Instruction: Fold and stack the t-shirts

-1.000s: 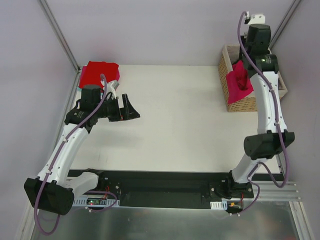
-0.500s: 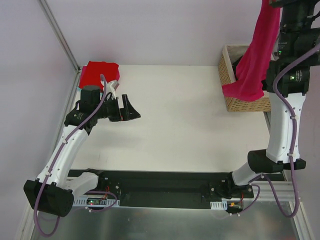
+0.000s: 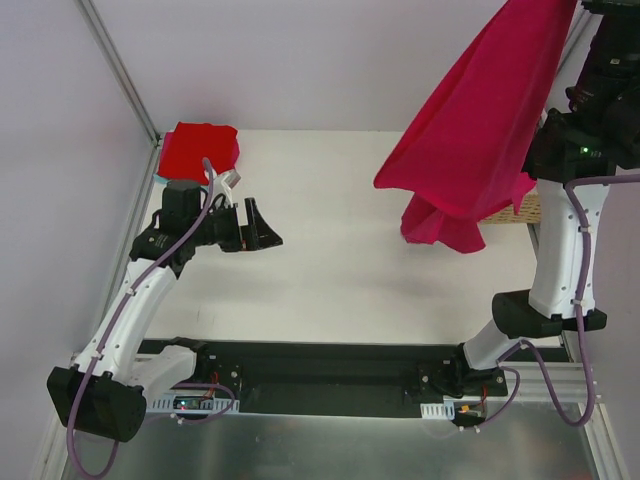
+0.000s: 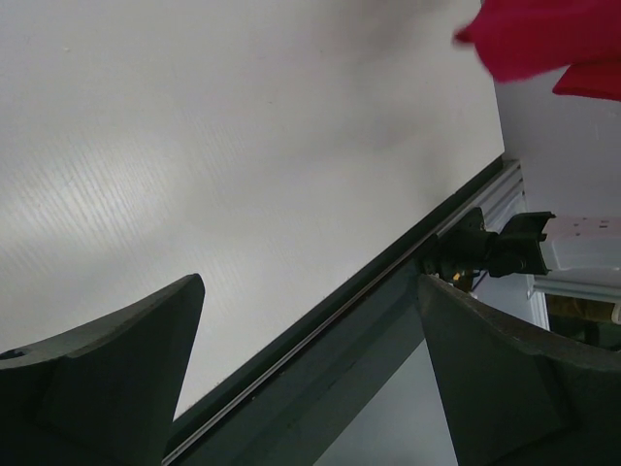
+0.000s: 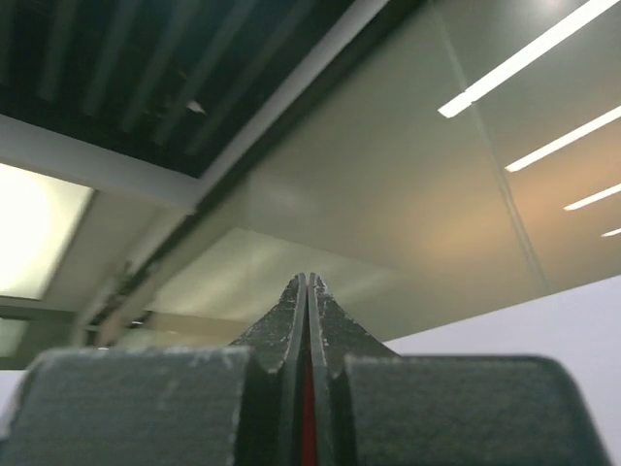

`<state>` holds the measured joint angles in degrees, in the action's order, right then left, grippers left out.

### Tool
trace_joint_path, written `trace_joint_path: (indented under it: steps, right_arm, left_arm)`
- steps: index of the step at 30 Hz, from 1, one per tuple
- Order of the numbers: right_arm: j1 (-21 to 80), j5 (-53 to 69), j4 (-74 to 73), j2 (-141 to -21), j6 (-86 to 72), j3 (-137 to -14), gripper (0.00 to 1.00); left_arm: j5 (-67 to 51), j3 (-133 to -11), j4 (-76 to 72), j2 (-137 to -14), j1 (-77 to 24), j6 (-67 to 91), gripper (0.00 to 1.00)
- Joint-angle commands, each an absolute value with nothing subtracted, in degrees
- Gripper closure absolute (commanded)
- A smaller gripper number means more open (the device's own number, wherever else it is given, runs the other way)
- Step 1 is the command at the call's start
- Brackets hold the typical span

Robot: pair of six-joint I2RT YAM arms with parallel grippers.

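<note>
High up on the right side, the right gripper [image 5: 307, 282] is squeezed tight shut. A thin strip of the pink t-shirt [image 5: 308, 427] shows between its two fingers. This gripper points up at the ceiling [image 5: 388, 175].

In the view from above, the right gripper is past the top edge. The pink t-shirt [image 3: 480, 130] hangs down from there, wide and loose in the air. Its low end dangles over the right part of the desk [image 3: 340, 270]. A little bit of the woven basket [image 3: 527, 208] peeks out from behind the cloth, at the right edge of the desk.

On the left side, the left gripper [image 3: 264, 226] is wide open with nothing in it. It hovers over the left part of the desk and points to the right. In its own camera, its two dark fingers [image 4: 107, 369] stand far apart above the white desk. A corner of the pink cloth shows at the top right of that view.

The red t-shirt [image 3: 200, 148] lies folded at the far left corner of the desk. It is just behind the left arm [image 3: 140, 290] and does not touch the left gripper.
</note>
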<state>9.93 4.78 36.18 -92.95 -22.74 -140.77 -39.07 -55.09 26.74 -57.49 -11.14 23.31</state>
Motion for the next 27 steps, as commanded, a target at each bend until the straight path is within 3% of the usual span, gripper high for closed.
trace_joint_path:
  steps: [1, 7, 13, 16, 21, 27]
  right_arm:
    - [13.0, 12.01, 44.74, -93.16, -37.96, -141.15, 1.0]
    - [24.76, 25.1, 41.05, -94.48, -39.91, -135.81, 1.0]
    - [28.92, 32.69, 30.24, -95.63, -35.08, -128.68, 0.99]
    - [29.26, 31.21, 23.76, -94.84, -30.43, -125.94, 0.99]
    - [31.64, 28.05, 4.18, -93.7, -11.45, -131.66, 0.99]
    - [31.64, 13.38, -10.09, -84.92, 3.39, -121.21, 1.0]
  left_arm:
    - [-41.92, -53.62, 24.61, -55.55, -10.72, 23.99, 0.08]
    - [-42.28, -52.38, 24.35, -54.41, -10.72, 23.64, 0.08]
    - [-41.84, -52.38, 24.43, -53.53, -10.72, 23.47, 0.08]
    - [-41.57, -52.12, 24.35, -52.74, -10.72, 23.55, 0.08]
    - [-41.22, -51.94, 24.35, -52.47, -10.72, 23.55, 0.08]
    - [-41.22, -53.0, 24.35, -54.49, -10.72, 23.29, 0.08]
